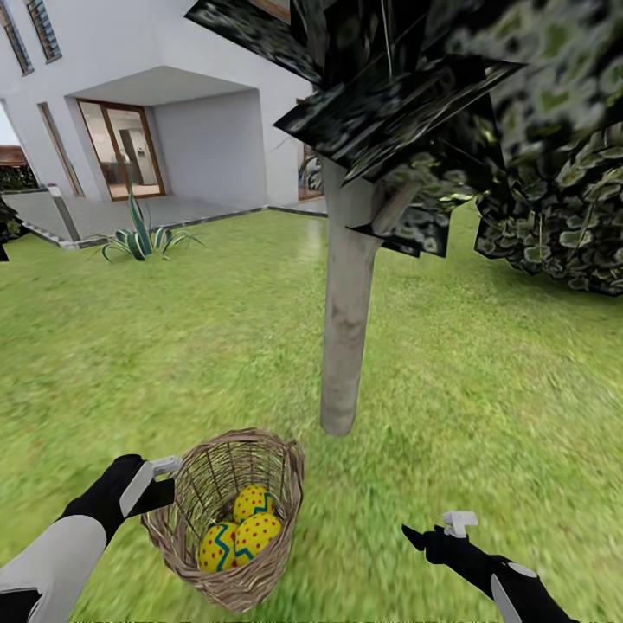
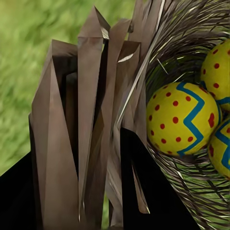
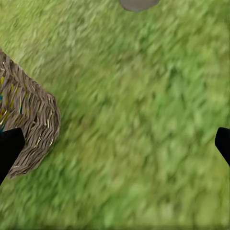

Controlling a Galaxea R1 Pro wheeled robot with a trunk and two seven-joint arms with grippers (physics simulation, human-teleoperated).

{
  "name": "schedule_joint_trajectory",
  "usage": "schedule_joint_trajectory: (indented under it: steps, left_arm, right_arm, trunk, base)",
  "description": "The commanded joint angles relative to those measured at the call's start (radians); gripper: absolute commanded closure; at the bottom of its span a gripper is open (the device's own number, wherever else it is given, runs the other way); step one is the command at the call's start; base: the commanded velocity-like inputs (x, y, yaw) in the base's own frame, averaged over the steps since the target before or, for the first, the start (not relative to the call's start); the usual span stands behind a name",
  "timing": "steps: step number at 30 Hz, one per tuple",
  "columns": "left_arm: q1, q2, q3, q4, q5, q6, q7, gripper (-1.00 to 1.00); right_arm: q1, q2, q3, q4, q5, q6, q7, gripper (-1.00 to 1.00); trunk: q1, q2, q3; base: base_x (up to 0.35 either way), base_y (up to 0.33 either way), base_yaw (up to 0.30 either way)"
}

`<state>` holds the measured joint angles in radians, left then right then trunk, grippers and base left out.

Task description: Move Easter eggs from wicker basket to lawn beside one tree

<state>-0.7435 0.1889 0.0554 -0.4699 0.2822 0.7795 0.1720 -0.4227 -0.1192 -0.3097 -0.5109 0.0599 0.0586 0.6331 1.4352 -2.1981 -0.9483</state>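
On the mottled lawn (image 1: 484, 372) before a white house (image 1: 173, 95), the left end effector (image 1: 160, 478) clamps the wicker basket (image 1: 186, 528) rim; the right end effector (image 1: 441, 529) hangs spread wide over grass.

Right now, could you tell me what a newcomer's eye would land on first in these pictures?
First the three Easter eggs, bright yellow with red dots, lying inside the tilted wicker basket on the lawn. The left gripper is at the basket's rim. Just behind the basket rises the pale trunk of the tree under dark angular foliage, while the right gripper hovers open over bare grass.
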Motion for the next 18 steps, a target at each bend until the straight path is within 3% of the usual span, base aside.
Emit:
schedule_joint_trajectory:
  steps: [1,14,18]
  left_arm:
    - [-0.001,0.000,0.003,-0.002,0.019,0.003,0.007,1.00]
    - [-0.001,0.000,0.003,-0.001,0.019,0.003,0.006,1.00]
    - [-0.001,0.000,0.003,-0.003,0.016,0.003,0.007,1.00]
  right_arm:
    - [-0.001,0.001,-0.008,-0.001,0.006,0.006,0.008,-1.00]
    - [-0.001,0.001,-0.008,-0.001,0.006,0.006,0.008,-1.00]
    - [-0.001,0.001,-0.009,-0.001,0.006,0.007,0.008,-1.00]
  trunk:
    - [0.004,-0.008,-0.004]
    - [0.054,-0.099,-0.045]
    - [0.054,-0.099,-0.045]
  base:
    - [0.000,0.000,0.000]
    - [0.000,0.000,0.000]
    - [0.000,0.000,0.000]
